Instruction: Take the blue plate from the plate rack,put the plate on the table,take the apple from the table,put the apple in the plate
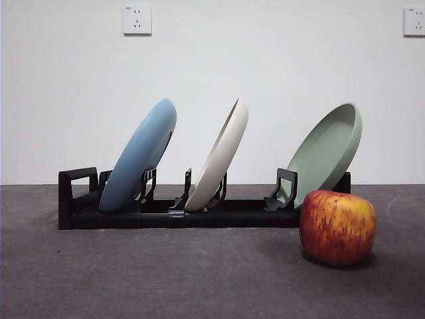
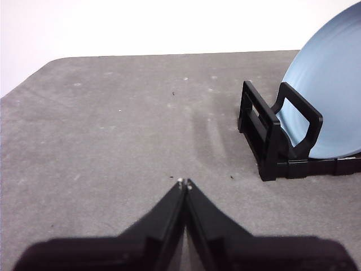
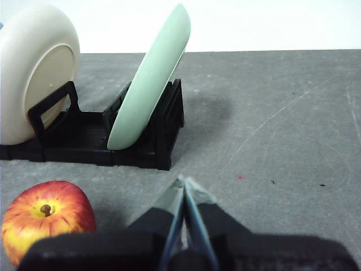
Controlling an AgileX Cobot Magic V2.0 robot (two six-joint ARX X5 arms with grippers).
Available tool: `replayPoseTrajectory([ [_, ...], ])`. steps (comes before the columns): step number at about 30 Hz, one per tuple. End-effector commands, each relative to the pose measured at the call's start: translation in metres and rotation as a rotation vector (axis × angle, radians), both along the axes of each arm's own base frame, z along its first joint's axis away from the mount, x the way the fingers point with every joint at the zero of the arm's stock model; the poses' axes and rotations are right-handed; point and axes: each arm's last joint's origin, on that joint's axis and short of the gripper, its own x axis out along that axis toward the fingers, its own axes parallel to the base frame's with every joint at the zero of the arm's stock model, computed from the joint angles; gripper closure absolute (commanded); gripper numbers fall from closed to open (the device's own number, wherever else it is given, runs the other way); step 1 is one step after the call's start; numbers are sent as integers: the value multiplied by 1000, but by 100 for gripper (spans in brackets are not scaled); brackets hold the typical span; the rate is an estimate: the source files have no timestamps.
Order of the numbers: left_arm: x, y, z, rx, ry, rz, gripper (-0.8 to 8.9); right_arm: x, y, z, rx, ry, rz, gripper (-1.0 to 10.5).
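Clearly the left hand [image 2: 184, 183] (pinched together, empty) is sitting nearer the blue plate [image 2: 333, 96], which is leaning in the rack [image 2: 271, 141] at its two o'clock.

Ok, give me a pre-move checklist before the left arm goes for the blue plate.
1. Blue plate seated in the plate rack, leaning, nothing touching it: ok.
2. Left gripper ready to take the rim: not ok, jaws shut; open them first.
3. Right gripper away from the rack: ok, shut and holding nothing.
4. Apple waiting on the table, at the sage-green plate end: ok.
5. Bare table in front of the rack for setting the plate down: ok.
6. Cream-white plate apart from the blue one: ok, separate slots.
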Motion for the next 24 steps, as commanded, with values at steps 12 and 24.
replayPoseTrajectory([
  [12,1,-5,4,-309,-37,-140,819,0,1,2,428,88,-33,957],
  [24,1,-8,78,-402,-61,-217,819,3,2,76,448,102,-17,957],
])
